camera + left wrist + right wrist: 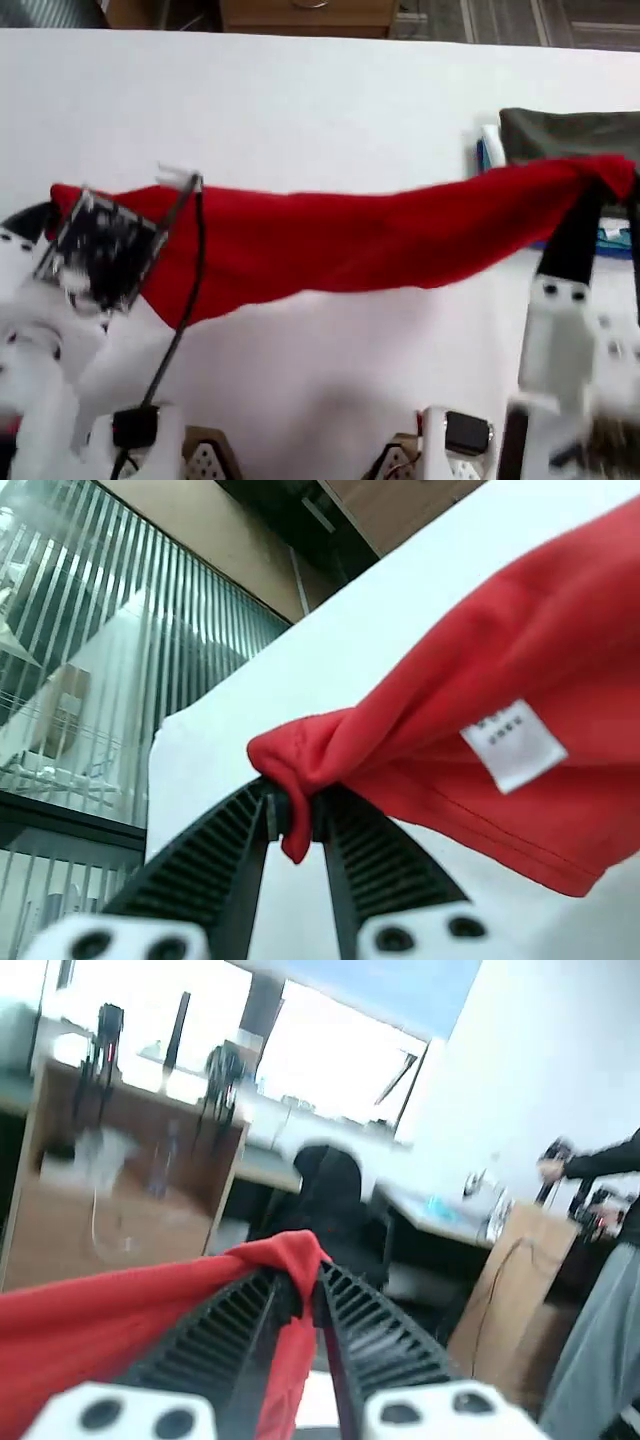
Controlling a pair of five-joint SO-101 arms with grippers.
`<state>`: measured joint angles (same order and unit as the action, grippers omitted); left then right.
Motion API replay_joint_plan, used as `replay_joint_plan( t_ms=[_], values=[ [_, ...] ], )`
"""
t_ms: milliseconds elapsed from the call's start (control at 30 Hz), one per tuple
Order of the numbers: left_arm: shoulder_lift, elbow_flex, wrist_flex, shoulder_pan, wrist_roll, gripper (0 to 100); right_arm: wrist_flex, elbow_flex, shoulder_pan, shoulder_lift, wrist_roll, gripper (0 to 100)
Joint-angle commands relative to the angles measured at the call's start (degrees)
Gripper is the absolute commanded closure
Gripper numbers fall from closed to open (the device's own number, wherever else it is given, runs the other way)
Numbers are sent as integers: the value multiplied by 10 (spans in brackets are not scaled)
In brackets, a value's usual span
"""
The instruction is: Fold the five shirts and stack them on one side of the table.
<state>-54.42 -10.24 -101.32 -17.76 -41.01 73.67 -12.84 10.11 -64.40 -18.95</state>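
The red shirt [350,245] is stretched over the table [300,90], spanning from near its left edge to its right edge. The left gripper [298,810] has its fingers closed on one bunched end, and the right gripper [300,1290] is clamped on the other end the same way. A folded dark green shirt [570,132] lies at the table's right edge, just beyond the red shirt's right end.

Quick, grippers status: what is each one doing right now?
Left gripper: closed on one end of the red shirt.
Right gripper: closed on the shirt's other end.
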Motion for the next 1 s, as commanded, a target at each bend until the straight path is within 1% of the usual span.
replay_joint_plan(
  t_ms=[0, 100, 267, 400, 467, 567, 833, 967],
  values=[
    [-28, 3, -6, -7, 1, 975, 30, -47, 2, -10, 20, 978],
    [-44, 0, -5, -37, 1, 975, 62, -66, 1, -8, 27, 978],
    [-54, -1, 4, -76, 4, 975, 46, -117, 2, -7, 27, 978],
    [-49, 33, 3, -77, 5, 975, -28, -137, 6, -7, 24, 978],
    [-51, 68, 4, -76, 5, 975, -41, -141, 6, 5, 24, 978],
    [-52, 105, 9, -77, 5, 975, -40, -142, 6, 22, 23, 978],
    [-81, 111, 10, -78, 4, 975, 0, -135, 2, 0, 23, 978],
    [-83, 114, 11, -76, 4, 975, 19, -71, 1, 16, 29, 978]
  ],
)
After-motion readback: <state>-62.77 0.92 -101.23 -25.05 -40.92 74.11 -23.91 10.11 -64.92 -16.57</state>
